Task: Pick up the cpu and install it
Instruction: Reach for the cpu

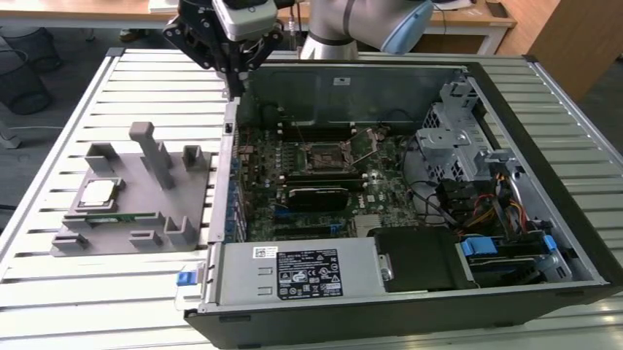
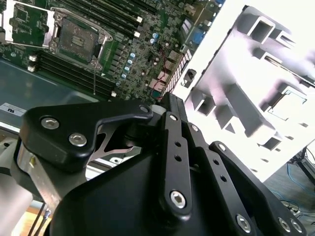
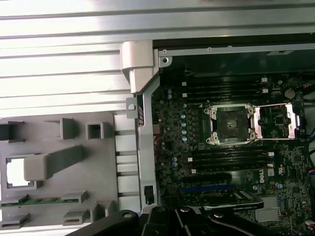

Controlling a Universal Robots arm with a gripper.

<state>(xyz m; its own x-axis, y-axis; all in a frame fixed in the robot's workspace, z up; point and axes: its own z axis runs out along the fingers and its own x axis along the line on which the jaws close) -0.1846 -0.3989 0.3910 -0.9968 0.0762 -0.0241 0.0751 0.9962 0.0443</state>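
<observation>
Black and empty, the gripper (image 1: 236,86) is hanging over the far corner of the open computer case (image 1: 409,313), on the exterior view's left, just where the case wall is meeting the slatted metal table (image 1: 127,95). Its jaws are looking drawn together with nothing between them. In the second wrist view its linkages are narrowing to 1 slim tip (image 2: 170,98). The cpu (image 1: 98,192) is sitting well apart from it, lying flat in a square pocket of the grey fixture (image 1: 117,235) that is resting on the table beside the case, toward the exterior view's left. In the first wrist view the chip (image 3: 15,172) is showing as a bright square, partly covered by 1 of the fixture's grey posts. A thin green memory stick (image 1: 122,216) is lying in a slot just beside the cpu on the same fixture. Inside the case, the motherboard's socket (image 1: 326,154) is standing open — its metal frame is swung back to 1 side, as the first wrist view is showing (image 3: 231,125) — and nothing is sitting in it. A black rectangular block (image 1: 316,197) is lying on the board near the socket.
</observation>
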